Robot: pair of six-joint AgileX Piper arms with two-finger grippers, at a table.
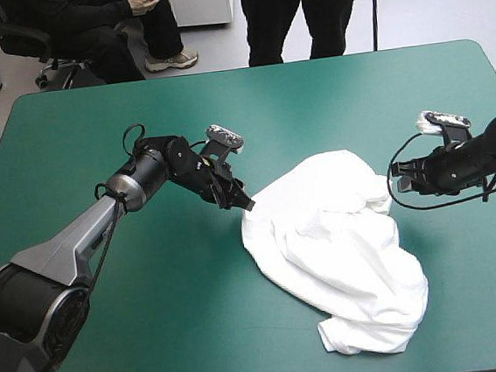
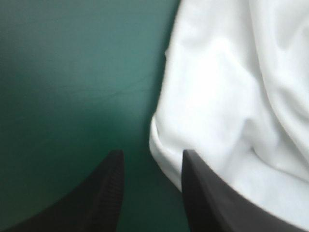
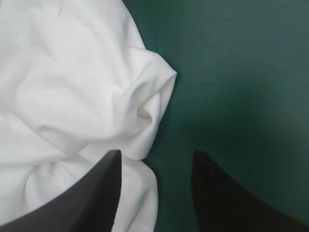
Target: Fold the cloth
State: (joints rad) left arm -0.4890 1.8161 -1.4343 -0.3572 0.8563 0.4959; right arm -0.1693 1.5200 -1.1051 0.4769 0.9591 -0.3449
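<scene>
Left gripper is partly open and holds nothing: its two black fingers stand well apart, low at the left edge of the T-shirt. One finger reaches over the white cloth, the other over bare teal-green cover, and the T-shirt's hem runs into the gap between them. No cloth is pinched. Ahead of this gripper the T-shirt rises in soft folds, with one long crease running away from the fingers. The right gripper is at the T-shirt's right side and is just as open and just as empty. One of its fingers lies over the cloth, while the other is over bare cover just beside the T-shirt. A rounded, bunched fold sits just ahead of the gap between them. The T-shirt itself is a crumpled white heap lying on the cover between the two grippers. Its nearest end is a rolled, puckered lump, and from there the cloth widens into a broad wrinkled sheet. Its farthest part is a smoother rounded lobe that ends a little beyond both grippers, with only bare cover past it
</scene>
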